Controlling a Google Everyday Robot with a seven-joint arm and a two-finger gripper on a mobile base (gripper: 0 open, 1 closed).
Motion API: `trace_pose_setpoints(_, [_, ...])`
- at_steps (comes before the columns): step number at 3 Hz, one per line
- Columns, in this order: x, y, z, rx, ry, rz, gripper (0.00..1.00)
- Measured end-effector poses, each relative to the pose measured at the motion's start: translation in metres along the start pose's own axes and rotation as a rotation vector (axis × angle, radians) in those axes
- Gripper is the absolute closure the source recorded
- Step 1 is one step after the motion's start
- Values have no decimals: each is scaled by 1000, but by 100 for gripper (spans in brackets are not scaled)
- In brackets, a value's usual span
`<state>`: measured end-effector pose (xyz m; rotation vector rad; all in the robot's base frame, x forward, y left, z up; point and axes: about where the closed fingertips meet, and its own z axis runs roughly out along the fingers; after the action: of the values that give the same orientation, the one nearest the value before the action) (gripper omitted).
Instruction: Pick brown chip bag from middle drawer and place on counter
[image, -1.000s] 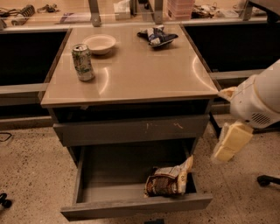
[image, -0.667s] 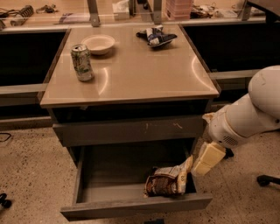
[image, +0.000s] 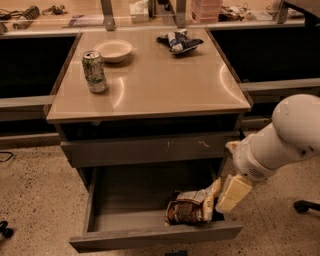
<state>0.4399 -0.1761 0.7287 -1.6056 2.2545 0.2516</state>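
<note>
— Where's the brown chip bag (image: 190, 209)?
— Front right of the middle drawer (image: 150, 235), lying crosswise. The gripper (image: 232, 194) hangs just right of it; its grip is open.

The one camera is looking down from a raised spot in front of the counter (image: 150, 90), facing its front edge squarely and taking in the whole top from the near corners to the far edge, with the open middle drawer (image: 150, 236) showing below. It is sitting fairly near, the far edge lying close to the frame's top and the drawer front almost at its bottom. The gripper (image: 232, 194) is hanging below the counter's front right corner, at the drawer's right end.
</note>
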Motion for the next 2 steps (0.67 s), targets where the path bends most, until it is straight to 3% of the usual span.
trace_pose_setpoints(1, [15, 16, 63, -57, -38, -12, 0])
trace_pose_setpoints(2, [27, 23, 135, -82, -97, 1, 0])
